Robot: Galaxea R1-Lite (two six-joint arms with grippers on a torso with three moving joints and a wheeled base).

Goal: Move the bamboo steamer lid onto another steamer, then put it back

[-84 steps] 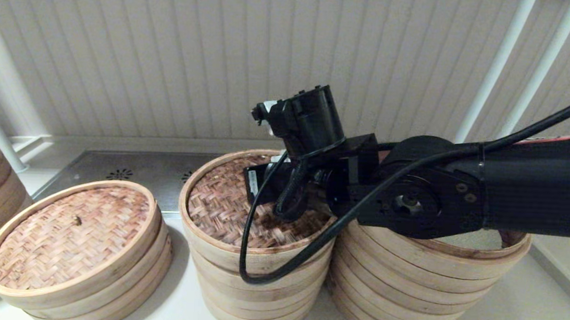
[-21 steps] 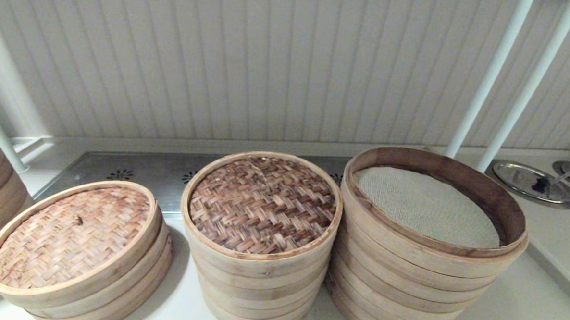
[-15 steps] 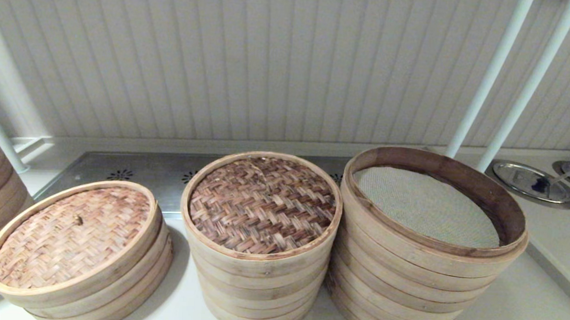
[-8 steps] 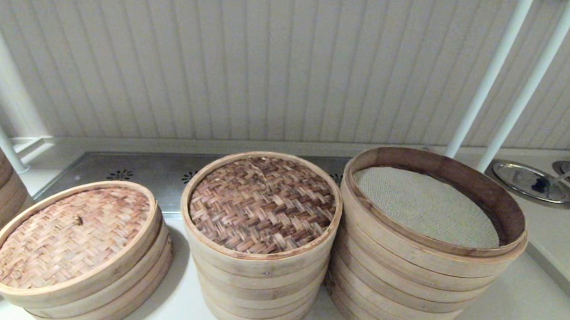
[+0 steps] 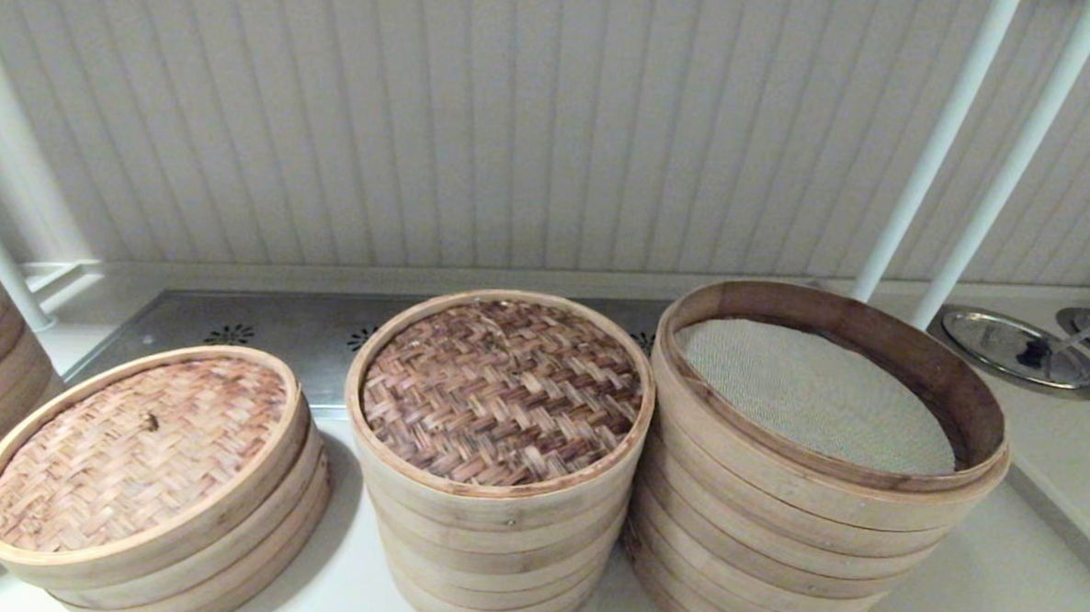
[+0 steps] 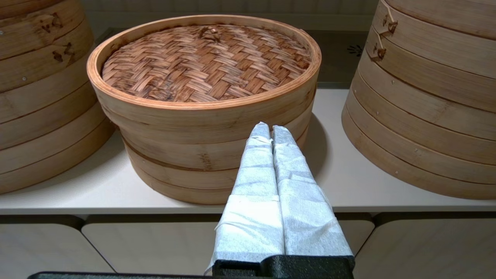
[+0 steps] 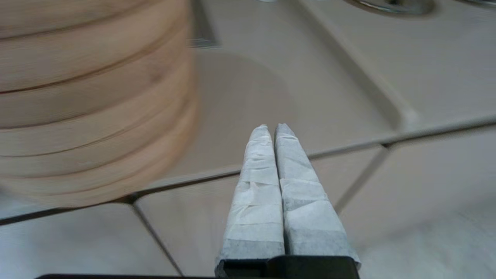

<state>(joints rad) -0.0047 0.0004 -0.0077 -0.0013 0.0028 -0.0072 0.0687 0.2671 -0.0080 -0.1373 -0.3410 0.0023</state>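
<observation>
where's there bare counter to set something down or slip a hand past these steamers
Bare counter lies right of the wide open steamer, and the metal panel behind the stacks is bare. The middle steamer under the dark woven lid crowds against the wide one; only a narrow gap separates it from the low lidded stack.

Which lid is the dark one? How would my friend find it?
Look along the pale counter with bamboo steamer stacks in a row. The round dark brown woven bamboo lid tops the middle stack, beside the widest, open steamer with beige cloth. Its neighbour, the paler pinkish-tan lid, has a small centre knob; this one has a small thin loop.
</observation>
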